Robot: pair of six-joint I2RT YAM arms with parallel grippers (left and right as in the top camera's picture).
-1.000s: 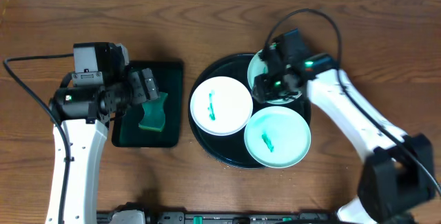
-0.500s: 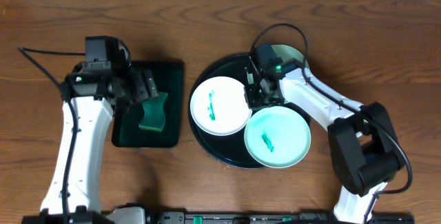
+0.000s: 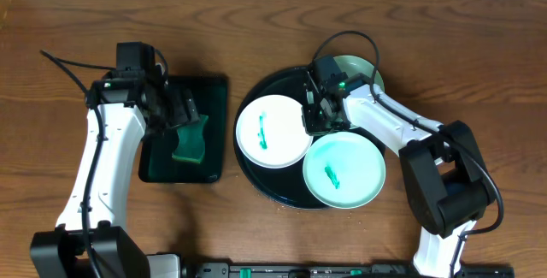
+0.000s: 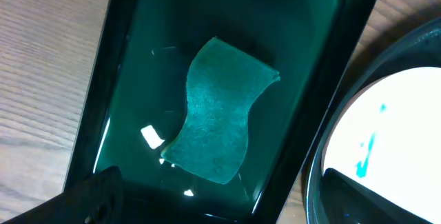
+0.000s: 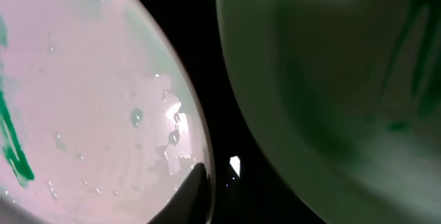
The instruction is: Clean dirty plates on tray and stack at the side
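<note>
- Overhead: a small round white plate (image 3: pixel 273 131) and two mint-green plates (image 3: pixel 344 171) (image 3: pixel 366 66) lay on the large round black tray (image 3: pixel 256 180), right of table centre, with the right gripper (image 3: pixel 317 117) between them.
- Left wrist: the left gripper (image 4: pixel 220 186) gaped wide and empty over a green sponge (image 4: pixel 219 110).
- Right wrist: I could not tell how far the right gripper was open.

I log the round tray (image 3: pixel 291 186): black. On it, white plate (image 3: pixel 286 137) with a teal streak; mint plate (image 3: pixel 350 154) with a teal smear; second mint plate (image 3: pixel 365 68), paler, at the tray's far edge. Left of the tray: teal-green sponge (image 3: pixel 190 139) in a glossy dark rectangular tray (image 3: pixel 214 98). Bench (image 3: pixel 256 21): brown wood grain.
</note>
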